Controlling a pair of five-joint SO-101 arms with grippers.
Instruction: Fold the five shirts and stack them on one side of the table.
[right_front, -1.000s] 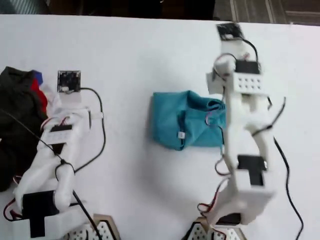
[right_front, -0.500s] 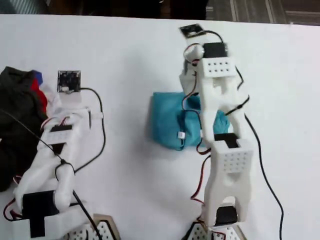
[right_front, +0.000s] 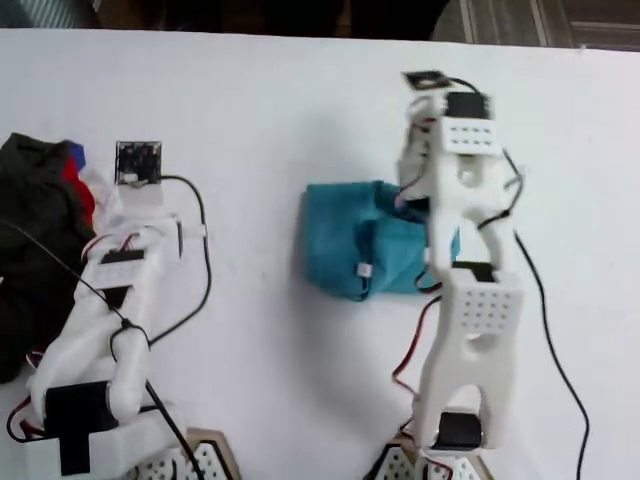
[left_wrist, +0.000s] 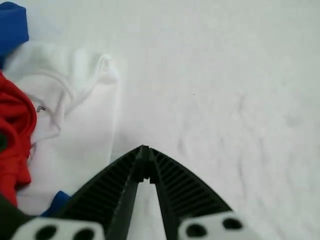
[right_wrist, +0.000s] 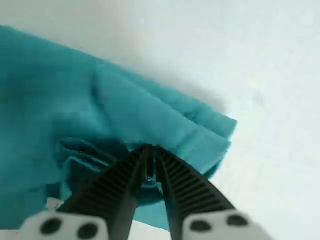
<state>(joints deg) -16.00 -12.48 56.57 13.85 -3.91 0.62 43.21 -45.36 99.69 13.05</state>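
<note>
A teal shirt (right_front: 345, 240), folded into a rough rectangle, lies mid-table. The right arm (right_front: 465, 135) hangs over its right end. In the right wrist view my right gripper (right_wrist: 148, 150) is shut, its tips down on bunched folds of the teal shirt (right_wrist: 75, 90) near one edge; I cannot tell whether cloth is pinched. A loose pile lies at the table's left edge: a black shirt (right_front: 30, 250) with a red one (right_front: 80, 195) beside it. My left gripper (left_wrist: 145, 152) is shut and holds nothing, just off a white shirt (left_wrist: 75, 115), with a red shirt (left_wrist: 12, 130) and a blue shirt (left_wrist: 12, 27) alongside.
The left arm (right_front: 120, 260) stands folded next to the pile, its black cable (right_front: 200, 270) looping over the table. The right arm's cable (right_front: 560, 370) trails down the right side. Bare white table (right_front: 250, 100) stretches along the far side and between the arms.
The right arm swung left across the teal shirt half a second ago, then came part of the way back right. The shirt has hardly shifted. The left arm and pile are unmoved.
</note>
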